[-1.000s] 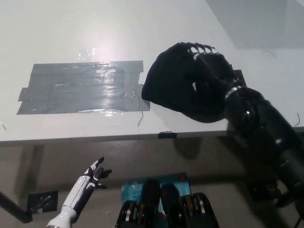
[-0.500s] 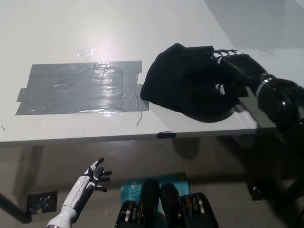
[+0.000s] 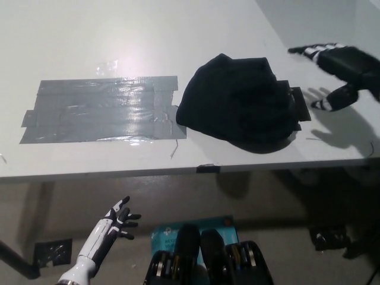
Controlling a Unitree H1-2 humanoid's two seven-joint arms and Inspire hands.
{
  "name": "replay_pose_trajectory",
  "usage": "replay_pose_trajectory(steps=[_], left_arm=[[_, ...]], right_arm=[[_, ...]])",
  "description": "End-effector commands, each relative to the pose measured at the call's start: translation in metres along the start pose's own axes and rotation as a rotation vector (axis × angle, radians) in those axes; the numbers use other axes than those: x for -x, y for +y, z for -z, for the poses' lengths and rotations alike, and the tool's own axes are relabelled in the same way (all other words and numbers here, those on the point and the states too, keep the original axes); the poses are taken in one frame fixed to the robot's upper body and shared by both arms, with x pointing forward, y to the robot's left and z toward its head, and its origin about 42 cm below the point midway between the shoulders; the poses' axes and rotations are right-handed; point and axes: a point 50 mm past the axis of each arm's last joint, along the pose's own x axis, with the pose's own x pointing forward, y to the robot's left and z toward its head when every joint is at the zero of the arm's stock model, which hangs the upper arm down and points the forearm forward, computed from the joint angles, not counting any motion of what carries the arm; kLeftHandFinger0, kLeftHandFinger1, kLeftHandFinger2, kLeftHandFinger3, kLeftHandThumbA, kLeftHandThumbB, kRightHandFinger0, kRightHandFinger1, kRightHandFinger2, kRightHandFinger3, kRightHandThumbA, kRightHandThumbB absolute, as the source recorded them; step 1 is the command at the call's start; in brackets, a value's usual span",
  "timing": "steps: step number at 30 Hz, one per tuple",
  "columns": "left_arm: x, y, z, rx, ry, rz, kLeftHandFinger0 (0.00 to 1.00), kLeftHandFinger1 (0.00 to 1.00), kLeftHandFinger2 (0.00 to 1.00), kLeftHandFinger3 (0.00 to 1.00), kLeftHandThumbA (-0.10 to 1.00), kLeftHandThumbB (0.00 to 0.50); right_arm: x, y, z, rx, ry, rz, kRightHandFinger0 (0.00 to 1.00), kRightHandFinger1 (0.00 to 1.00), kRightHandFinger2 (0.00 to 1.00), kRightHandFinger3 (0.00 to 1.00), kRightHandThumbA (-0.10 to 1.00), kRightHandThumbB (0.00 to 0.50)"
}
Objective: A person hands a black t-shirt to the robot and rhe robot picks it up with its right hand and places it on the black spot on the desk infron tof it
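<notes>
While my right hand [image 3: 339, 71] hangs over the far right side of the desk [image 3: 178, 29], its fingers are spread apart and it's holding nothing, palm roughly facing down, fingertips pointing toward picture left. It's off to the right of the black t-shirt [image 3: 237, 107] with a clear gap between the two, and it throws a soft shadow on the desk just below it.

The t-shirt itself is lying bunched in a rounded heap on the desk, right of the middle. It's sitting on the black spot [image 3: 300, 104], which only peeks out as a dark rectangular bit at the shirt's right edge, so I can't tell how much of the spot it covers. Its left edge just about touches the right end of the grey tape patch [image 3: 101, 110].

That tape patch is a big, shiny rectangle of overlapping strips on the left half of the desk, catching a glare from overhead light. The desk top is plain white, its front edge running across the middle of the view.

My left hand [image 3: 117, 221] is resting low at the lower left, below the desk edge, fingers open and empty. Under the desk there's a greyish floor, and a teal label or packet [image 3: 163, 234] down there.
</notes>
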Motion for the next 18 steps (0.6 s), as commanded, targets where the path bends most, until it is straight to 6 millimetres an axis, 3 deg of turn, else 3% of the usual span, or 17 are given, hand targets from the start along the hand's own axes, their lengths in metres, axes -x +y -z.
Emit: replay_pose_trajectory(steps=[1,3,4,9,11,13,15,17,18], left_arm=[[-0.008,0.012,-0.023,-0.061,-0.081,0.029,0.66,0.8,0.82,1.0,1.0,0.496],[-0.005,0.012,-0.02,-0.053,-0.073,0.029,0.68,0.83,0.85,1.0,1.0,0.499],[-0.006,0.013,-0.019,-0.049,-0.073,0.025,0.69,0.85,0.87,1.0,1.0,0.492],[-0.009,0.014,-0.02,-0.044,-0.071,0.016,0.73,0.92,0.93,1.0,1.0,0.5],[-0.006,0.011,-0.016,-0.037,-0.067,0.018,0.76,0.94,0.95,1.0,1.0,0.5],[-0.007,0.008,-0.013,-0.031,-0.066,0.015,0.76,0.95,0.95,1.0,1.0,0.5],[-0.004,0.004,-0.01,-0.028,-0.059,0.012,0.77,0.96,0.97,1.0,1.0,0.5],[0.0,0.002,-0.006,-0.031,-0.049,0.012,0.79,0.98,0.99,1.0,1.0,0.5],[0.003,0.001,-0.004,-0.026,-0.048,0.008,0.81,1.0,1.0,1.0,1.0,0.5]], right_arm=[[0.131,-0.06,-0.036,-0.22,-0.187,0.228,1.0,1.0,1.0,1.0,1.0,0.31],[0.155,-0.035,-0.051,-0.317,-0.255,0.365,1.0,1.0,1.0,1.0,1.0,0.279],[0.164,-0.024,-0.055,-0.367,-0.278,0.409,1.0,1.0,1.0,1.0,1.0,0.289],[0.189,0.007,-0.073,-0.467,-0.312,0.515,1.0,1.0,1.0,1.0,1.0,0.282],[0.203,0.029,-0.084,-0.533,-0.306,0.562,1.0,1.0,1.0,1.0,1.0,0.271],[0.202,0.045,-0.086,-0.599,-0.31,0.594,1.0,1.0,1.0,1.0,1.0,0.21],[0.196,0.066,-0.089,-0.678,-0.285,0.608,1.0,1.0,1.0,1.0,1.0,0.22],[0.188,0.087,-0.091,-0.764,-0.262,0.615,1.0,1.0,1.0,1.0,1.0,0.202],[0.181,0.103,-0.093,-0.844,-0.249,0.616,1.0,1.0,1.0,1.0,1.0,0.166]])
